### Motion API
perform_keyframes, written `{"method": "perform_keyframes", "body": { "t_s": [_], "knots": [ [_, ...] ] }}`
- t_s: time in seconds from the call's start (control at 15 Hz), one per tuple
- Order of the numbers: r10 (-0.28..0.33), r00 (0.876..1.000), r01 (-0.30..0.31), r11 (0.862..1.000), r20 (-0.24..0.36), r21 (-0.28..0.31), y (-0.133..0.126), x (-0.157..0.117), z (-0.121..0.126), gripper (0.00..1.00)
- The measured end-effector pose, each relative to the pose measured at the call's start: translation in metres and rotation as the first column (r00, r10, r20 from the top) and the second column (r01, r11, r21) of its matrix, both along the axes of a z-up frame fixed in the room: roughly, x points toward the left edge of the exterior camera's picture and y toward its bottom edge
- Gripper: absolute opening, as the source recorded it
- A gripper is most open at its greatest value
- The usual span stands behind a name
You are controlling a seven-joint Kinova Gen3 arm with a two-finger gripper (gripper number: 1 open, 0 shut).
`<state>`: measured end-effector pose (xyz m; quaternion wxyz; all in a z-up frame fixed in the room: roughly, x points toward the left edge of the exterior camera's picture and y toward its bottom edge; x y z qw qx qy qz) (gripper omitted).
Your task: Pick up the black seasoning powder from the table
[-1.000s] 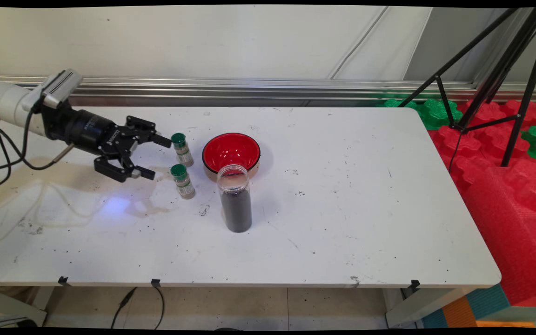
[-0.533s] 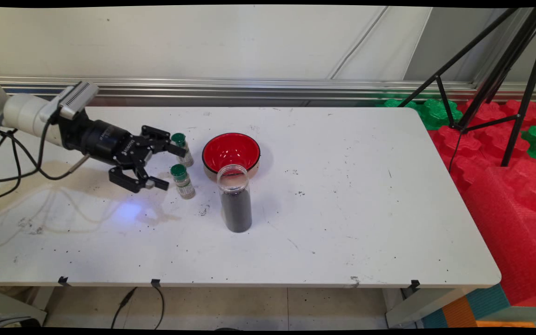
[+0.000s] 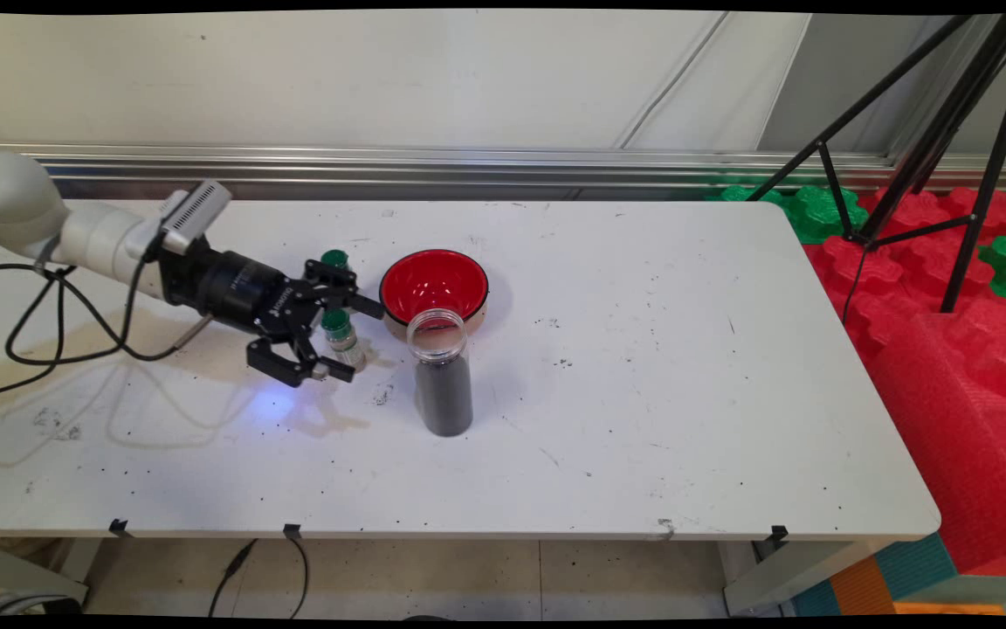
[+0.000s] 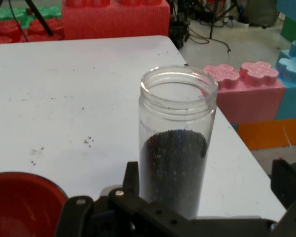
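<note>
Open jar [image 3: 442, 371] and red bowl [image 3: 433, 284] block gripper [image 3: 353, 339]'s front

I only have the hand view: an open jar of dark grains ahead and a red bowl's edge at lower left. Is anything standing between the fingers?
Observer: No. The main view shows a small green-capped vial upright on the table below the open gripper.
Operator: Any other vials nearby?
Observer: One. A second green-capped vial stands just behind the gripper, left of the red bowl.
</note>
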<state>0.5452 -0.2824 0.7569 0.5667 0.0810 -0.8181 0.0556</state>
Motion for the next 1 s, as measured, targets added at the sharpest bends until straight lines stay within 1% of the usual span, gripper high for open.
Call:
{"method": "perform_keyframes", "body": {
  "t_s": [0.6, 1.0],
  "knots": [
    [0.0, 1.0, 0.0, 1.0, -0.009, -0.008, -0.021, -0.036, -0.019, 1.0],
    [-0.015, 1.0, 0.015, 1.0, -0.006, 0.001, -0.033, -0.057, -0.029, 1.0]
  ]
}}
